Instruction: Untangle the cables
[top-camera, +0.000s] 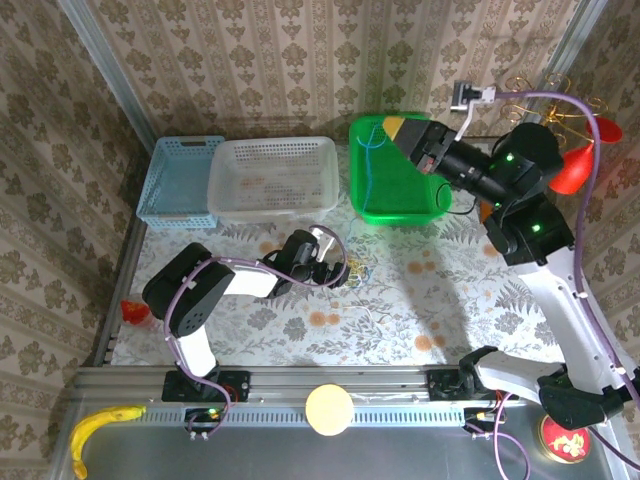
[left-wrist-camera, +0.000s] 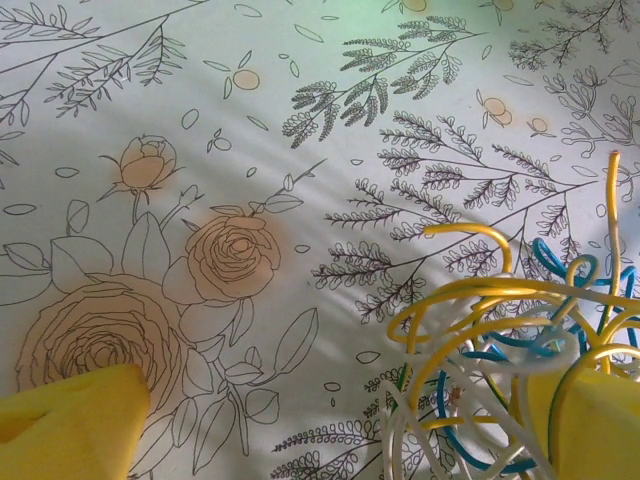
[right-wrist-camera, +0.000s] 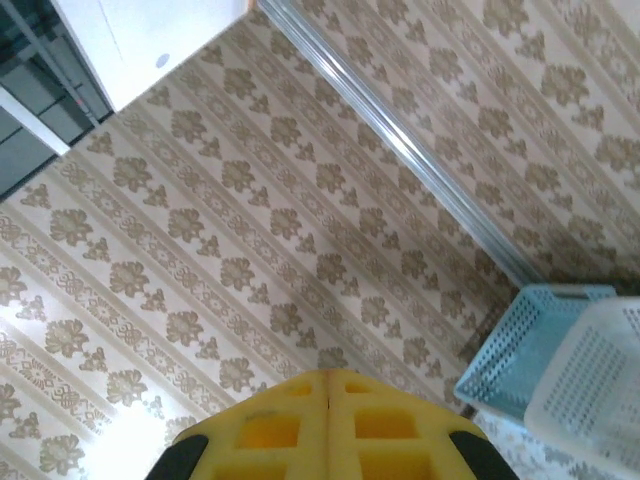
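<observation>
Left gripper (left-wrist-camera: 330, 435) hangs low over the floral tablecloth (left-wrist-camera: 200, 150), its yellow fingers (left-wrist-camera: 70, 420) spread wide and holding nothing; the cables (left-wrist-camera: 500, 350), a tangle of yellow, blue and white loops, lie on the cloth right beside one finger; right gripper (top-camera: 412, 138) is raised over the far green basket (top-camera: 400, 205), its pads pressed together.

Papered enclosure around a cloth-covered bench
The walls (top-camera: 300, 60) are papered in tan damask stripes and joined by metal corner posts (top-camera: 108, 68); the bench (top-camera: 390, 335) is covered with a white cloth (left-wrist-camera: 300, 130) printed with roses and ferns, on which soft shadows are cast
</observation>
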